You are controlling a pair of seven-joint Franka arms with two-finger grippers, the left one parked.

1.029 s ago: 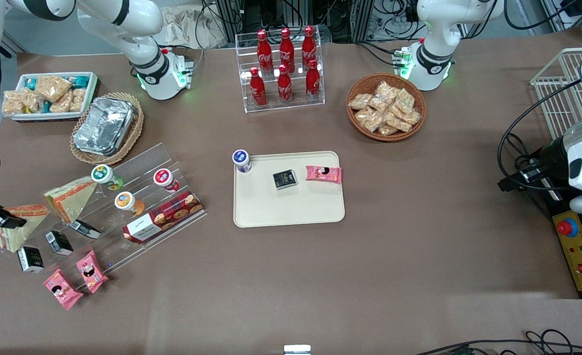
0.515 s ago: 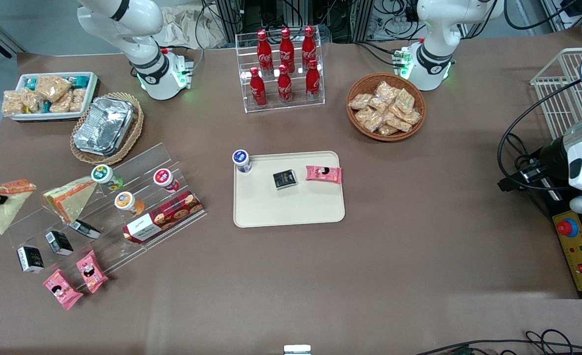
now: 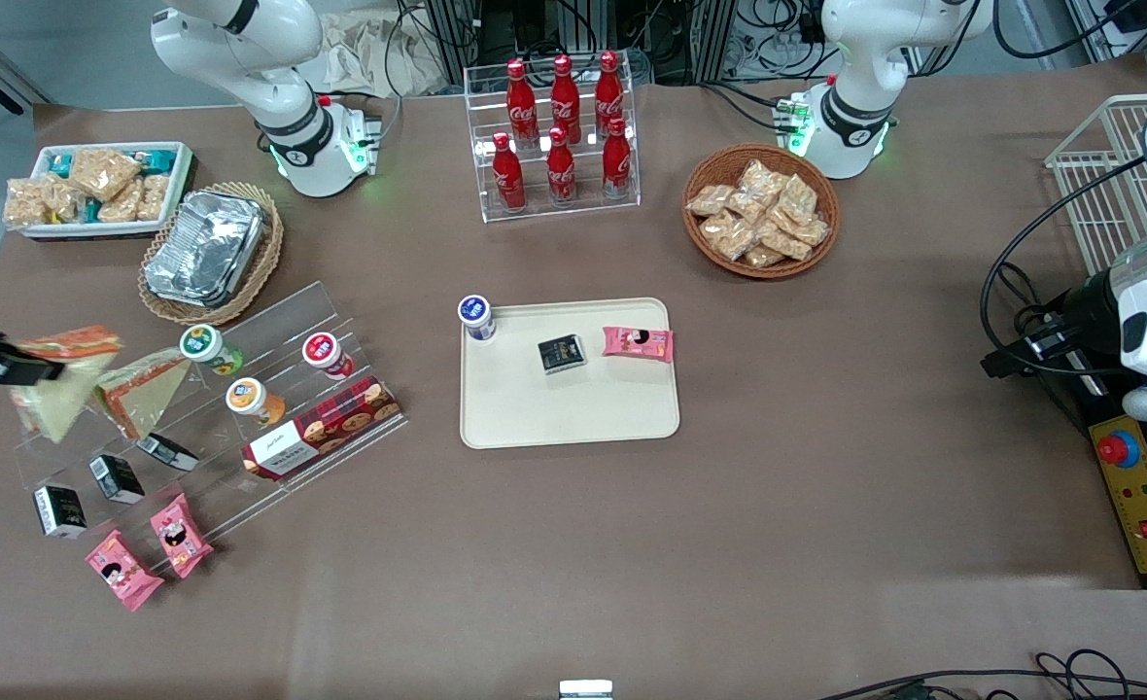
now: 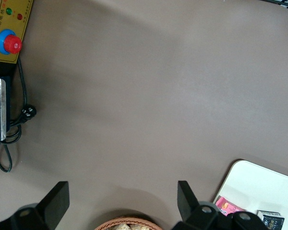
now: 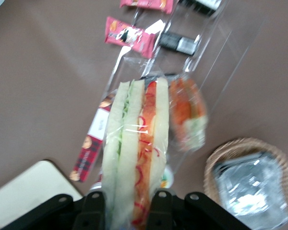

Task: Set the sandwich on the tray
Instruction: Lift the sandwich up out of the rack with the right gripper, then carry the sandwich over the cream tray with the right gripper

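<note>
My right gripper (image 3: 24, 369) hangs in the air at the working arm's end of the table, shut on the sandwich (image 3: 60, 381), a clear-wrapped wedge with pale bread faces and a red-orange top edge. In the right wrist view the sandwich (image 5: 137, 148) stands between my two fingers (image 5: 162, 206), its filling edge facing the camera. The cream-beige tray (image 3: 573, 408) lies at the table's middle, far off toward the parked arm. A corner of the tray (image 5: 29, 191) shows in the right wrist view.
A second wedge with an orange face (image 3: 136, 387) leans on the clear stepped rack (image 3: 214, 428) with cups, black packs and a biscuit box. The tray holds a blue-lidded cup (image 3: 476, 317), a black pack (image 3: 562, 354) and a pink snack (image 3: 638, 342). A foil tray in a basket (image 3: 206, 249) stands nearby.
My gripper lifted the sandwich off the rack's end, swung it out toward the table's edge, then moved it back toward the rack and the tray.
</note>
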